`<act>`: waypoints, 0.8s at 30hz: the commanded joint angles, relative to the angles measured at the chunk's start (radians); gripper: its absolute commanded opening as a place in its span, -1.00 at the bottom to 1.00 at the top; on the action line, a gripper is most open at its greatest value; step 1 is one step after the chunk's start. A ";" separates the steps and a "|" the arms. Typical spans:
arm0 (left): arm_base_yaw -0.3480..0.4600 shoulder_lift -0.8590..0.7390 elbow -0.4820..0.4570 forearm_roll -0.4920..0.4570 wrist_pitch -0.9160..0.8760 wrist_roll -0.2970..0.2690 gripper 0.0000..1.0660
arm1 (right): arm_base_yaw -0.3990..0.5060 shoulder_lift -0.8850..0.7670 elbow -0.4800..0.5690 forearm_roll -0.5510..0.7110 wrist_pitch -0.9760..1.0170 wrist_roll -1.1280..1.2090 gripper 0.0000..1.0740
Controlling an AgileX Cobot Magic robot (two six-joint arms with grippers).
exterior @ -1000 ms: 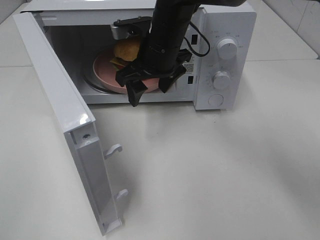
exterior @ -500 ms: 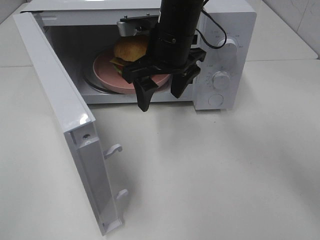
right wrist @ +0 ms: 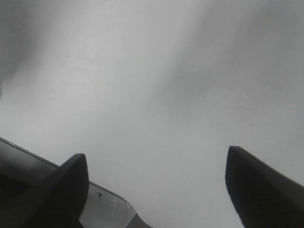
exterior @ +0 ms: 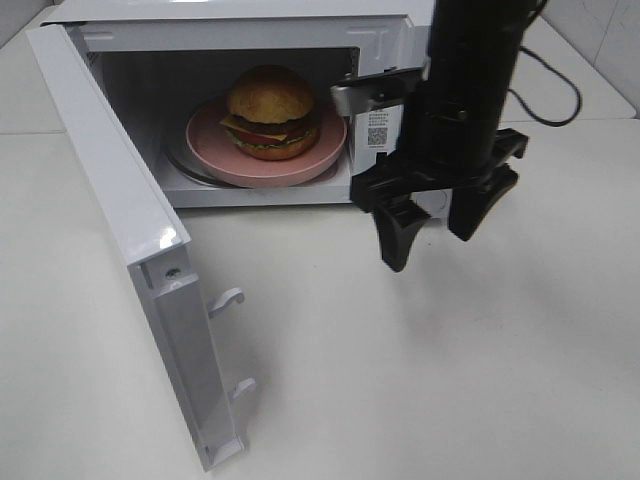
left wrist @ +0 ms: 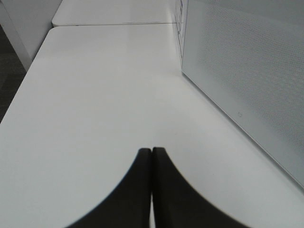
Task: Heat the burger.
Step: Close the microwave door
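Note:
The burger (exterior: 271,112), with its golden bun, dark patty, tomato, cheese and lettuce, sits on a pink plate (exterior: 215,150) inside the open white microwave (exterior: 300,20). My right gripper (exterior: 432,238) hangs open and empty over the table in front of the microwave's control side, to the right of the burger and clear of the cavity. In the right wrist view the same gripper (right wrist: 156,175) shows two dark fingers spread wide over bare table. My left gripper (left wrist: 151,156) is shut with nothing in it, high over the table beside the microwave's perforated side wall (left wrist: 247,71).
The microwave door (exterior: 130,240) stands swung wide open toward the front left, its latch hooks (exterior: 228,298) jutting out. My right arm (exterior: 470,90) covers the control panel. A black cable (exterior: 555,95) loops behind it.
My right gripper has drawn back out of the microwave and moved right, staying open. The burger and plate, half hidden before, now show fully inside.

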 commanded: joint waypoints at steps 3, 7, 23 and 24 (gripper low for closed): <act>-0.006 -0.021 0.002 -0.003 -0.015 -0.004 -1.00 | -0.134 -0.144 0.131 -0.009 -0.031 0.011 0.32; -0.006 -0.021 0.002 -0.003 -0.015 -0.004 -1.00 | -0.242 -0.258 0.223 -0.009 -0.061 0.024 0.31; -0.006 -0.021 0.002 -0.003 -0.015 -0.004 -1.00 | -0.369 -0.789 0.584 -0.036 -0.069 0.037 0.30; -0.006 -0.021 0.002 -0.003 -0.015 -0.004 -1.00 | -0.369 -0.853 0.641 -0.037 -0.072 0.037 0.29</act>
